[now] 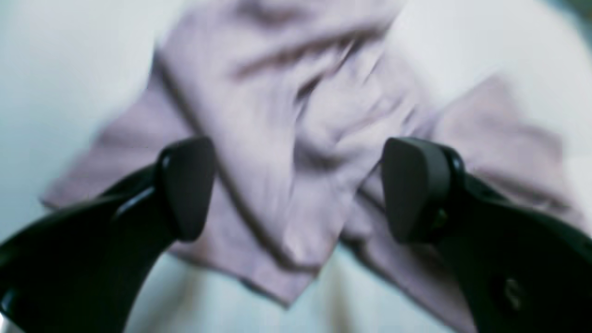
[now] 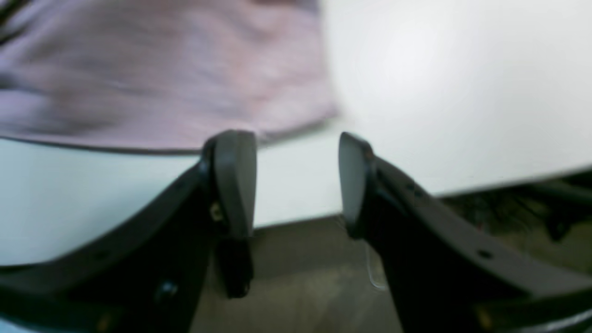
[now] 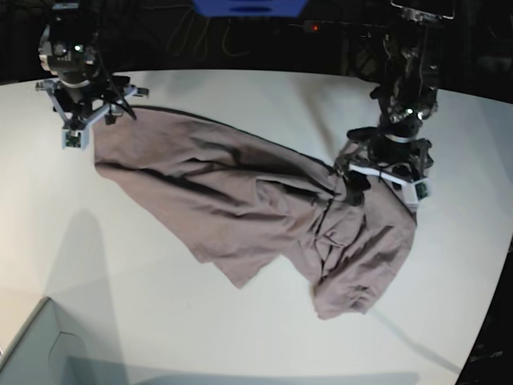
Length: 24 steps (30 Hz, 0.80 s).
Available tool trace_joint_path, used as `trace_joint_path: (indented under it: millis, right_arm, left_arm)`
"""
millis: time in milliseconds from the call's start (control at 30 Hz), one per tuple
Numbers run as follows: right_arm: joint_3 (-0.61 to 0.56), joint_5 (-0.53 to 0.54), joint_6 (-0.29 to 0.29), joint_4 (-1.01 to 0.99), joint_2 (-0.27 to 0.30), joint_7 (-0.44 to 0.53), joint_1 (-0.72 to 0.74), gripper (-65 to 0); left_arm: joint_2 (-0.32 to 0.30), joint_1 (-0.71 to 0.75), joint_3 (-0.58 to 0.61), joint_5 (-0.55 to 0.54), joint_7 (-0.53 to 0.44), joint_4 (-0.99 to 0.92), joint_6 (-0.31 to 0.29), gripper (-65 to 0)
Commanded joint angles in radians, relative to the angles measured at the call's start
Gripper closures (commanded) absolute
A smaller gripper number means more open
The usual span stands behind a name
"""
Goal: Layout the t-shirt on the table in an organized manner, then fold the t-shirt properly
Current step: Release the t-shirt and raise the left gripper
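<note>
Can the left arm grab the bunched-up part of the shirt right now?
Probably yes. The left gripper hangs right above the bunched part of the t-shirt, jaws wide apart and holding nothing. Only wrinkled cloth shows between them, with nothing blocking, though the wrist view is blurry.

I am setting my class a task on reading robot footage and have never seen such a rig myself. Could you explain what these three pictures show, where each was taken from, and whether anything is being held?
This is a robot with two black arms at a large white tabletop. One picture looks down on the whole scene; the other two come from cameras on each wrist, looking out between that arm's two dark fingers. A crumpled dusty mauve short-sleeved t-shirt lies stretched across the table. The left gripper hangs over the bunched part of the shirt with its fingers wide apart and nothing between them. The right gripper is at the shirt's far edge near the table's rim, also open and empty. A pale grey-green box corner shows at the overview's bottom edge.
</note>
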Motion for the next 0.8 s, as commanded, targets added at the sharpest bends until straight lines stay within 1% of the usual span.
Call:
trace_joint_path:
  millis: [0,133,367,433,467,500,633,767]
  right_arm:
    - [-0.002,-0.005,0.006,0.015,0.006,0.015,-0.003,-29.1]
    - [-0.014,-0.005,0.006,0.015,0.006,0.013,-0.001,-29.1]
    - [-0.014,-0.005,0.006,0.015,0.006,0.013,0.0,-29.1]
    - [-0.014,-0.005,0.006,0.015,0.006,0.013,0.0,-29.1]
    - [-0.014,-0.005,0.006,0.015,0.006,0.013,0.0,-29.1]
    - [-0.014,-0.005,0.006,0.015,0.006,0.013,0.0,-29.1]
    - [-0.014,-0.005,0.006,0.015,0.006,0.013,0.0,-29.1]
    - [-0.014,-0.005,0.006,0.015,0.006,0.013,0.0,-29.1]
  left_arm:
    - [-0.004,-0.018,-0.004,0.002,-0.026,-0.009,-0.008,-54.3]
    - [0.009,-0.03,-0.004,0.002,-0.027,-0.098,-0.008,-54.3]
    - [0.015,-0.033,-0.004,0.004,-0.024,-0.112,-0.008,-53.8]
    - [0.015,-0.045,-0.003,0.004,-0.024,-0.112,-0.008,-51.3]
    - [0.016,-0.05,-0.003,0.004,-0.024,-0.113,-0.008,-48.3]
    - [0.016,-0.051,-0.003,0.004,-0.024,-0.113,-0.008,-43.6]
    - [0.016,-0.053,-0.004,-0.004,-0.024,-0.113,-0.008,-21.7]
    - [0.016,-0.053,-0.009,-0.003,-0.024,-0.113,-0.008,-3.1]
